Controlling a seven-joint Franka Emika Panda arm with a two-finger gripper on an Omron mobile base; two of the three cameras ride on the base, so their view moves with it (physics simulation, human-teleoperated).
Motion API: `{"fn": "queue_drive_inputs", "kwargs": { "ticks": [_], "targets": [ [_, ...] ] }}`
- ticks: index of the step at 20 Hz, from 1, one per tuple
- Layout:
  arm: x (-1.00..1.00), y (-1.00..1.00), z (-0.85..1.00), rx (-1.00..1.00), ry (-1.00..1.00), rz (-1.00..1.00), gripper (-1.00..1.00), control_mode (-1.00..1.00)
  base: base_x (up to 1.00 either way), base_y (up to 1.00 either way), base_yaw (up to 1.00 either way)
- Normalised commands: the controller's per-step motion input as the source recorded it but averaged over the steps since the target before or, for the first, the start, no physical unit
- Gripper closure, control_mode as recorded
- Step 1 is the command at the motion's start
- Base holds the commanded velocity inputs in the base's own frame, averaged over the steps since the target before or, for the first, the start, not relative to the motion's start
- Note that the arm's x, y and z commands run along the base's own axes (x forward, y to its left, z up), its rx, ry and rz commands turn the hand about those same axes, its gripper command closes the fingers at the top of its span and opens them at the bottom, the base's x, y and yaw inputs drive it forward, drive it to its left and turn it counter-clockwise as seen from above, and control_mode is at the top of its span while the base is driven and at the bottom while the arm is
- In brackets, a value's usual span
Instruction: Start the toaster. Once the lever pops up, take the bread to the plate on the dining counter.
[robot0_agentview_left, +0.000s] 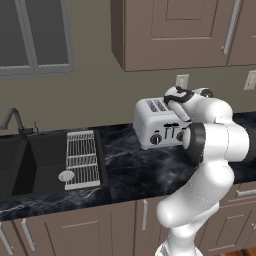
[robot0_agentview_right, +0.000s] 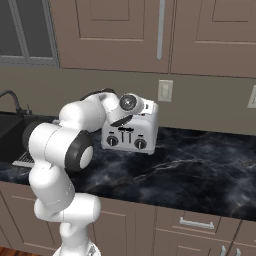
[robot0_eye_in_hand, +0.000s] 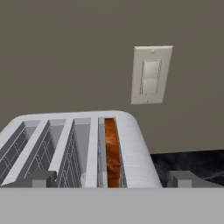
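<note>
Far to my left in the left base view lies the black sink (robot0_agentview_left: 37, 162), its basin cut off by the picture's edge, with a dark faucet (robot0_agentview_left: 12, 120) behind it and a white wire rack (robot0_agentview_left: 82, 159) laid over its right side. Right of that runs the black marble counter (robot0_agentview_left: 130, 170), and on it stands the toaster (robot0_agentview_left: 155, 122), silver-grey, its black knobs and levers facing me. My own upper arm covers the toaster's right end in that view, so I cannot see where its body stops.

From the right base view my wrist hangs over the toaster's top, hiding the slots, and my pincer itself is lost behind the hand there. Behind the toaster a white wall switch (robot0_agentview_right: 165, 90) sits on the beige wall.

Along my pincer (robot0_eye_in_hand: 113, 179), four slots run away from me. The bread (robot0_eye_in_hand: 112, 153) stands on edge in the rightmost slot, a brown strip sunk between the wires; its lower part is hidden inside. My two finger tips (robot0_eye_in_hand: 43, 178) stand wide apart, the left one over the toaster's left slots, the right one just past its right side, with nothing between them.
</note>
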Motion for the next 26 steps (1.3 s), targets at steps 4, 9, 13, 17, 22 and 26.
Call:
{"fn": "queue_drive_inputs", "kwargs": {
  "ticks": [4,9,13,17,22,26],
  "targets": [
    [0.14,0.00,-0.01,0.00,0.00,0.00,-1.00,-1.00,0.00,0.00,0.00],
    [0.21,0.00,-0.07,0.00,0.06,0.00,-1.00,-1.00,0.00,0.00,0.00],
    [0.19,0.00,-0.13,0.00,0.10,0.00,-1.00,-1.00,0.00,0.00,0.00],
    [0.09,0.00,-0.04,0.00,0.07,0.00,-1.00,-1.00,0.00,0.00,0.00],
    [0.00,0.00,0.00,0.00,0.00,0.00,-1.00,-1.00,0.00,0.00,0.00],
    [0.02,0.01,0.00,0.00,0.01,0.00,-1.00,-1.00,0.00,0.00,0.00]
  ]
}}
